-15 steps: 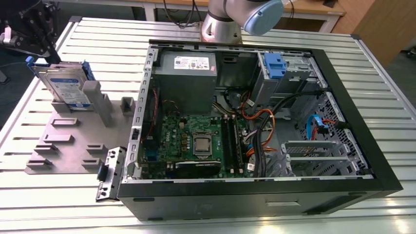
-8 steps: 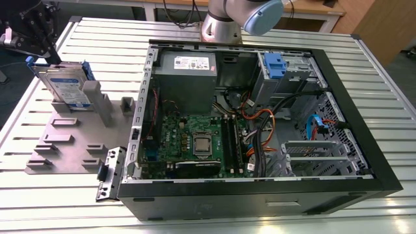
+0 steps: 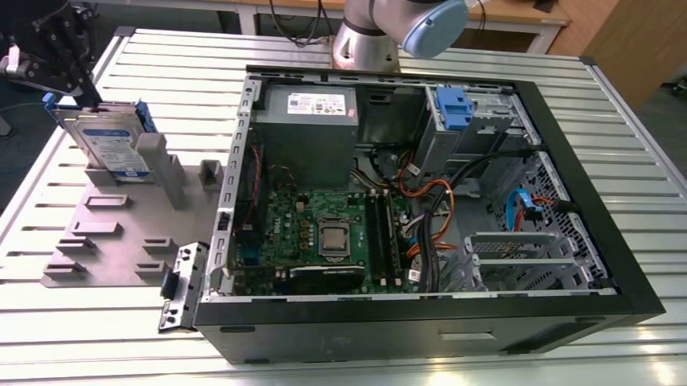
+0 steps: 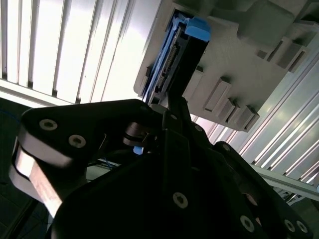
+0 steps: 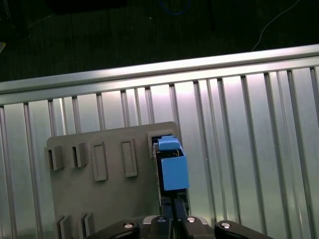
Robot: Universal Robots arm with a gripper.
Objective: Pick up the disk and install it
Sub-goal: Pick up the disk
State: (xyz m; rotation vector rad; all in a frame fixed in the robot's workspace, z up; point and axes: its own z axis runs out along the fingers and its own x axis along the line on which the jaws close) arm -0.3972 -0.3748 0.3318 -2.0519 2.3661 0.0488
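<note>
- Exterior view: the gripper (image 3: 95, 103) is hanging at the top edge of the disk (image 3: 111, 146) and seems to be touching it. It is shut.
- Exterior view: directly under the gripper, the disk is standing on edge in a slot of the grey holder plate (image 3: 118, 241). Its labelled face is showing, and blue rails are framing its sides.
- Exterior view: the holder plate is lying on the slatted metal table (image 3: 96, 338). Well apart from the gripper, toward the exterior view's right, the open computer case (image 3: 429, 342) is lying on its side. The blue-tabbed drive cage (image 3: 472, 121) is sitting inside it.
- Second wrist view: the disk (image 4: 172, 59) is sitting just ahead of the gripper (image 4: 172, 102), seen edge-on, with its blue-railed end farthest from the tool. The holder plate (image 4: 249, 74) is spreading out beside it.
- First wrist view: the disk (image 5: 173, 172) is standing straight ahead of the gripper (image 5: 174, 216), its blue-railed edge facing the camera. It is sitting in a slot at the edge of the holder plate (image 5: 114, 204), with the table (image 5: 249, 124) slats running beyond.
</note>
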